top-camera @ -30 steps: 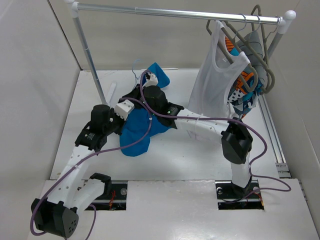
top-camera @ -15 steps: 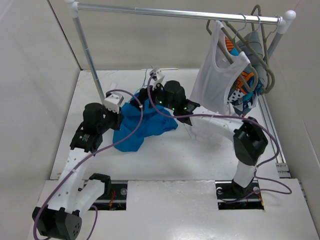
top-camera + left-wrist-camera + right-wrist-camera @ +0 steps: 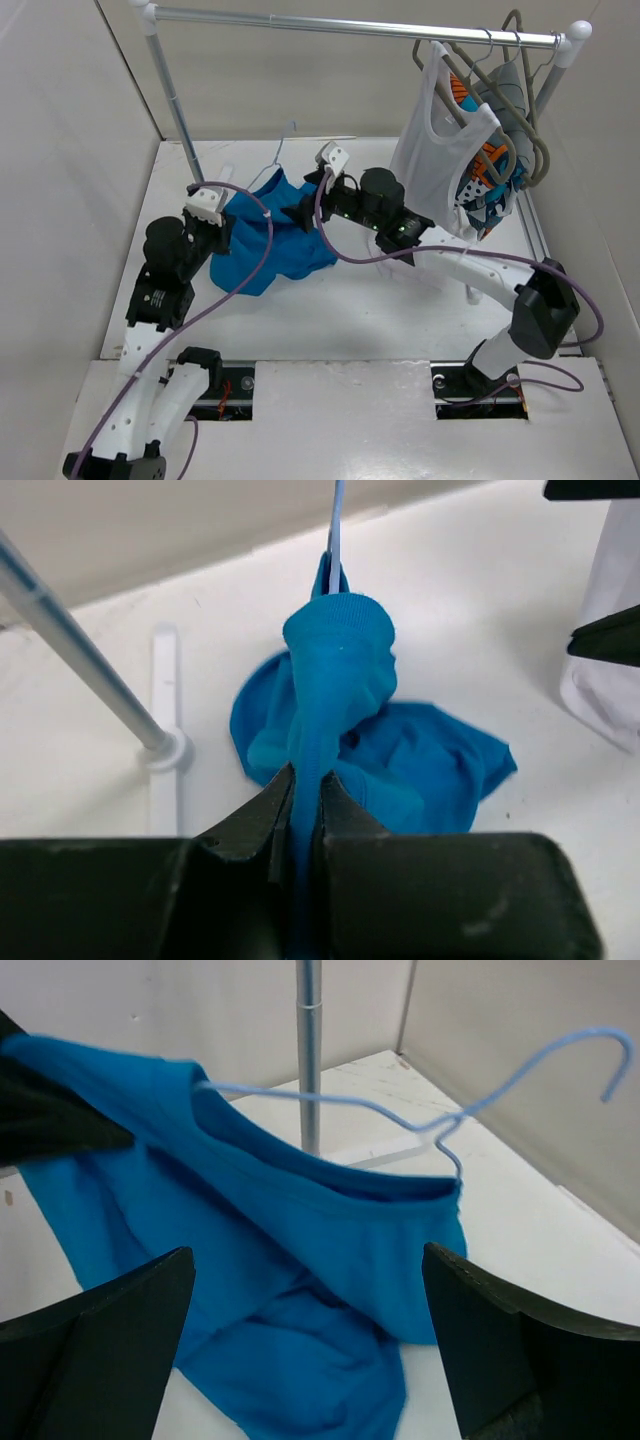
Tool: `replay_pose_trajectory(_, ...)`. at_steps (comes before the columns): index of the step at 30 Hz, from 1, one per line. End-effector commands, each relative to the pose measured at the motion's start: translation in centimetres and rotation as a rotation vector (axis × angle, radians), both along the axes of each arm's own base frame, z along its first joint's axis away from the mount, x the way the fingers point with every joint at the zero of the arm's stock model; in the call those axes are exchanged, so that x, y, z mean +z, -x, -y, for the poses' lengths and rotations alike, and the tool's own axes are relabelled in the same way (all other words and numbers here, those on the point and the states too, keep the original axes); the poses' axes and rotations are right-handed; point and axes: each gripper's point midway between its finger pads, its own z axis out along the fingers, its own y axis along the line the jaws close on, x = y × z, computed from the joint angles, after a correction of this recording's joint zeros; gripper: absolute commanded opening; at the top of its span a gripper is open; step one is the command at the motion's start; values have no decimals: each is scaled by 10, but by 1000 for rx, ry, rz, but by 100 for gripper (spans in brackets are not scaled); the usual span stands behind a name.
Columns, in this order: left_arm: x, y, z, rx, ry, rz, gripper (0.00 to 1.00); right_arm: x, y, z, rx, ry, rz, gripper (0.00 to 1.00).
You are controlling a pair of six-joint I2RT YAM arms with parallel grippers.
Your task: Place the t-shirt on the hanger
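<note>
The bright blue t-shirt (image 3: 285, 245) hangs above the white table between my two grippers. My left gripper (image 3: 224, 228) is shut on a fold of the t-shirt (image 3: 340, 670), which stretches taut away from the jaws (image 3: 300, 780). The pale-blue wire hanger (image 3: 400, 1115) sits partly inside the t-shirt's (image 3: 300, 1250) collar, one arm running along the neckline and the hook sticking out to the right. In the top view the hanger's hook (image 3: 284, 145) and one arm show above the cloth. My right gripper (image 3: 305, 200) hangs open just off the shirt, its fingers (image 3: 100, 1330) wide apart with nothing between them (image 3: 310, 1300).
A metal clothes rack (image 3: 350, 25) spans the back, its left pole (image 3: 180, 120) standing close behind the shirt. A white tank top (image 3: 435, 150), a patterned garment (image 3: 490, 175) and grey hangers (image 3: 520, 90) hang at its right end. The pole's white foot (image 3: 165, 750) lies left of the shirt.
My right gripper has opened and drawn back to the right, off the shirt. My left gripper has lifted its fold of the shirt upward, and the hanger hook now stands free.
</note>
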Motion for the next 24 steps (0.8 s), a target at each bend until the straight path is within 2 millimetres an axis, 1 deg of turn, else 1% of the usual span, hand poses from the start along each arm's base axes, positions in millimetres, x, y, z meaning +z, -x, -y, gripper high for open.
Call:
replay_pose_trajectory(1,82,5,-10,41,19,277,0,45,-5,31,-81,-48,138,100)
replay_pose_trajectory(2,91,9,-14,54,11,315,0,38,-2,34,-81,-38,129,100)
replay_pose_trajectory(3,90,11,-16,63,11,318,0,38,-5,41,-100,-37,129,100)
replay_pose_trajectory(4,103,17,-19,72,0,375,0,35,-6,49,-113,-34,127,100)
replay_pose_trajectory(5,106,21,-20,72,-6,391,0,33,-6,52,-126,-27,120,100)
replay_pose_trajectory(6,113,23,-22,84,-1,420,0,28,-6,52,-126,-15,121,100)
replay_pose_trajectory(7,116,25,-25,94,-8,432,0,32,-7,59,-138,-18,125,100)
replay_pose_trajectory(8,119,25,-25,94,-5,445,0,28,-8,60,-147,-11,118,100)
replay_pose_trajectory(9,130,31,-28,107,2,479,0,29,-7,62,-148,-2,124,100)
replay_pose_trajectory(10,137,36,-30,118,7,501,0,29,-7,62,-148,-2,124,100)
replay_pose_trajectory(11,141,36,-30,119,9,514,0,27,-6,63,-147,5,118,100)
replay_pose_trajectory(12,154,46,-32,121,19,560,0,24,-7,63,-147,17,119,100)
replay_pose_trajectory(13,156,49,-32,121,21,569,0,24,-7,63,-147,17,119,100)
replay_pose_trajectory(14,164,52,-31,113,26,590,0,22,-6,63,-147,24,113,100)
replay_pose_trajectory(15,174,61,-32,113,43,618,0,22,-6,63,-147,24,113,100)
replay_pose_trajectory(16,177,64,-35,123,43,631,0,22,-6,63,-147,24,113,100)
replay_pose_trajectory(17,188,70,-35,123,58,653,0,22,-8,64,-156,24,112,100)
replay_pose_trajectory(19,199,84,-37,120,79,697,0,20,-8,65,-155,36,114,100)
replay_pose_trajectory(20,204,87,-38,128,98,704,0,20,-8,65,-155,36,114,100)
replay_pose_trajectory(21,214,95,-39,126,114,735,0,20,-8,65,-155,36,114,100)
replay_pose_trajectory(24,220,99,-41,135,123,746,0,25,-8,64,-156,28,121,100)
